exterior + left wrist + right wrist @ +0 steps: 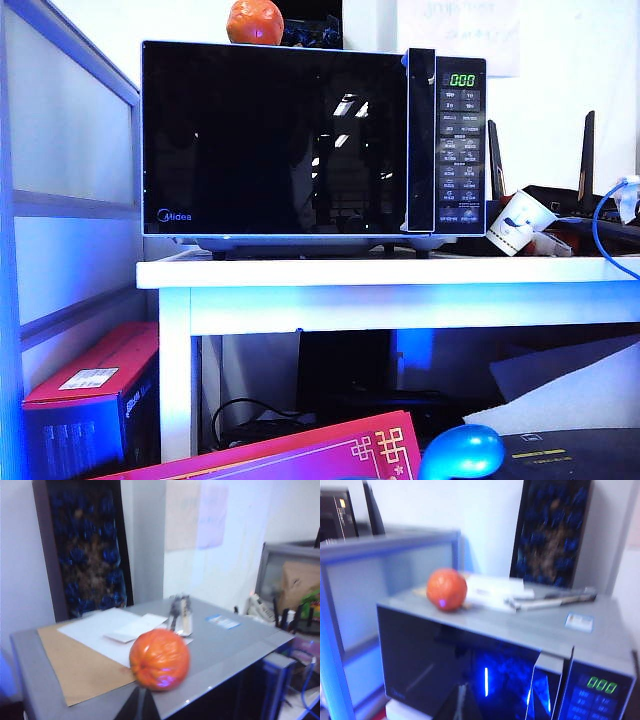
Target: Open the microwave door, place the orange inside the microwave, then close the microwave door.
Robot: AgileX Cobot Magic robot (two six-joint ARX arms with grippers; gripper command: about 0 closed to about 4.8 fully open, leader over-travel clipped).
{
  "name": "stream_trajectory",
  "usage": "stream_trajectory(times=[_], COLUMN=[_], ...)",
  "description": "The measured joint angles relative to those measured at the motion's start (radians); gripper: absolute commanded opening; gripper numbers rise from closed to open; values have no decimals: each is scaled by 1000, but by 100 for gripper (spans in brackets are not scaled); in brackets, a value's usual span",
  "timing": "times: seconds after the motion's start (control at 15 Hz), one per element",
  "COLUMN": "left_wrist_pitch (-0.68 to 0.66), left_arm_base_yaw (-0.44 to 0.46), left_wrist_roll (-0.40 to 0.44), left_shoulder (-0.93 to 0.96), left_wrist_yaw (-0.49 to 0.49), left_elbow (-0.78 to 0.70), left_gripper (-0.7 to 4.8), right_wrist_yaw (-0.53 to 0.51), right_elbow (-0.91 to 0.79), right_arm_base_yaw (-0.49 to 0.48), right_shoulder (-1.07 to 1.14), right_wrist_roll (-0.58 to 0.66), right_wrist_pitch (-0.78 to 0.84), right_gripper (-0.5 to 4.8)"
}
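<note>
An office or lab corner — a microwave on a white table, a grey partition panel at 9 o'clock, cables and a router at 3 o'clock, boxes stacked underneath.

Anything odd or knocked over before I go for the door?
A white paper cup lies tipped on its side beside the black-fronted microwave, on the white table. The small round orange sits on the microwave's top near papers, not inside. Glossy door shut.
</note>
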Motion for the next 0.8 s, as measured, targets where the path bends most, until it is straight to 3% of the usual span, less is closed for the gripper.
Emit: stream_trajectory(times=[0.33,0.8], left_wrist_pitch=[114,231], left_arm_base_yaw=[0,-56], left_wrist_roll=[0,0], left_shoulder=[89,215], left_wrist_yaw=[39,15], left_elbow=[5,63], left_gripper=[-5,-5], right_wrist_yaw=[4,8], right_elbow=[4,7], right_arm_base_yaw=[0,0], right_shoulder=[33,81], right_wrist_roll=[-11,-19], right_wrist_pitch=[39,64], right_gripper=[-5,-5])
